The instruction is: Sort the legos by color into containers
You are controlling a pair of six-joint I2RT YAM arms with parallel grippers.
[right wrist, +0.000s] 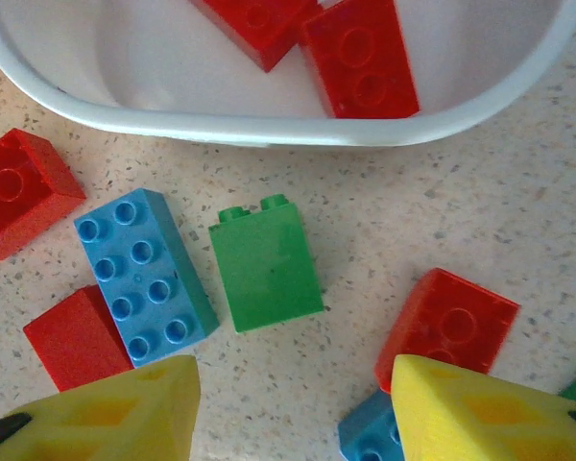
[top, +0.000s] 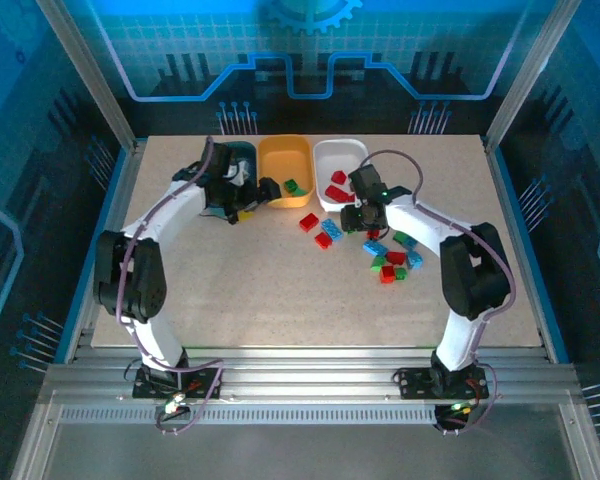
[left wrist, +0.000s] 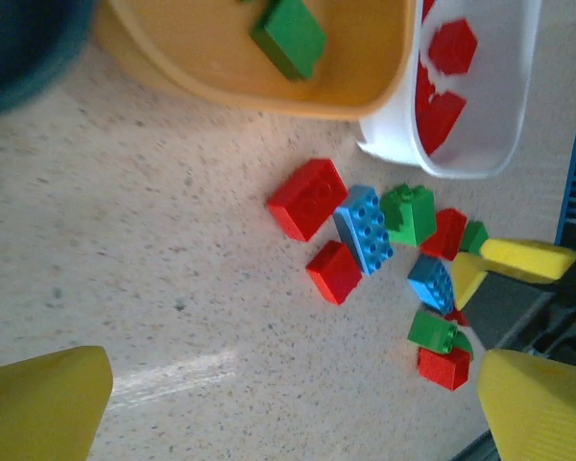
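From above, three tubs stand in a row at the far side of the desk [top: 260,295]: the dark teal tub [top: 246,150] half hidden by the left arm, the orange-yellow tub [top: 285,158] holding green pieces [top: 292,186], and the white tub [top: 342,160] holding red pieces [top: 337,190]; loose legos [top: 390,262] lie scattered just in front of the white tub. The right wrist view adds that the right jaws stand apart and empty over a green brick [right wrist: 267,264] lying beside a blue brick [right wrist: 144,274]; the left wrist view shows the left jaws spread wide, grasping nothing.
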